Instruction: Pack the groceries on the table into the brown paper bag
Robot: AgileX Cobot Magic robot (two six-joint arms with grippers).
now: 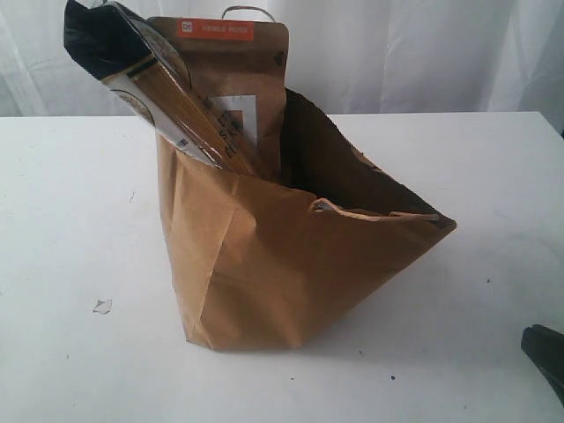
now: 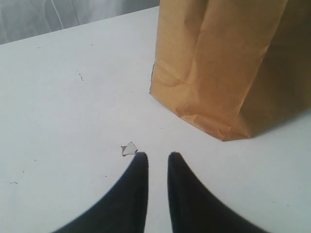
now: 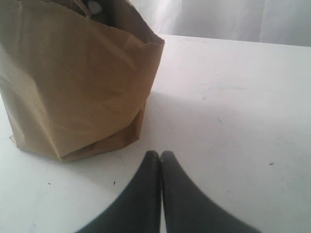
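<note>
Seemingly the kraft-brown paper bag [image 1: 291, 273] is sitting on the white tabletop [image 1: 70, 220], long dark-blue noodle packet [image 1: 132, 62] and brown orange-labelled pouch [image 1: 238, 79] poking out. Left gripper [image 2: 157, 158] is gaping narrowly, right gripper [image 3: 160, 155] is pinching closed, both empty; best pulling away without nudging the bag.

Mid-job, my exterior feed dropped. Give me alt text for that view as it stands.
A brown paper bag stands open on the white table, with a dark-blue noodle packet and a brown windowed pouch sticking out of its top at left. No other groceries show on the tabletop; a small pale scrap lies left of the bag.
</note>
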